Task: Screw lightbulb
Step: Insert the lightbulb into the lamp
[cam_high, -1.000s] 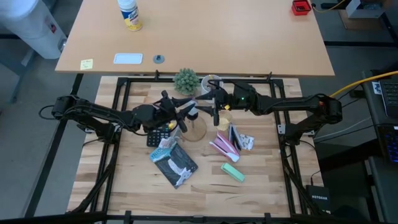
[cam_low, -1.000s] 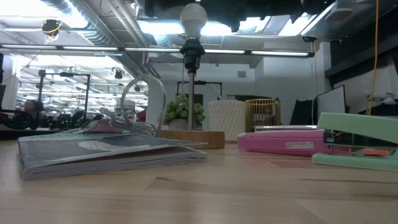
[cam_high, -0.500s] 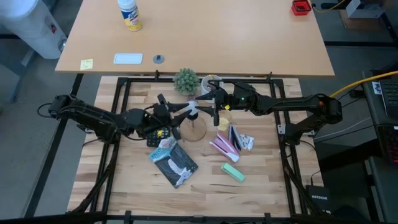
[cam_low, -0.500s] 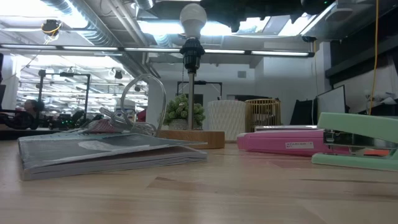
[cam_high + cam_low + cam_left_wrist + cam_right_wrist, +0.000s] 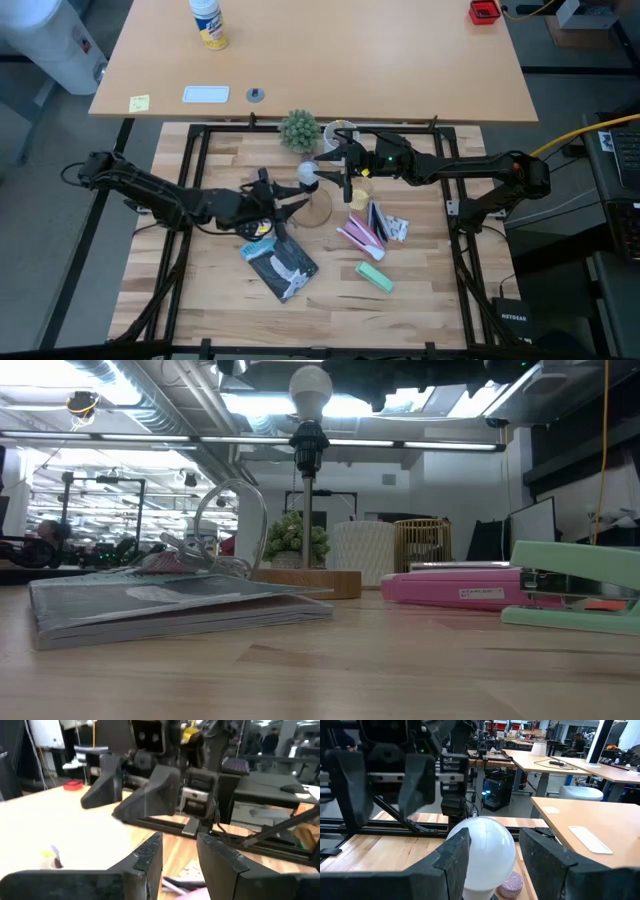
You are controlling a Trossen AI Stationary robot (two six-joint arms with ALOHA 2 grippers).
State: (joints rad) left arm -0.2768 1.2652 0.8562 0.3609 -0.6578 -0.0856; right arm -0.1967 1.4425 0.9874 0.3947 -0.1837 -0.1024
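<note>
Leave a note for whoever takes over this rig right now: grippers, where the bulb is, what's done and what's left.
Left gripper: open, empty, off to the stand's side.
Right gripper: open, pointed at the lightbulb at bulb height, not gripping it.
Lightbulb: upright in the black socket on top of the wooden stand, nothing holding it.
Done: bulb seated in the socket.
Left: how tightly it is screwed in can't be seen, so check it and turn further if loose.

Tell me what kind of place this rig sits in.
Probably a robotics lab or open-plan workshop: a framed wooden table with two arms, rows of desks, and exposed ceiling ducts under strip lights.
</note>
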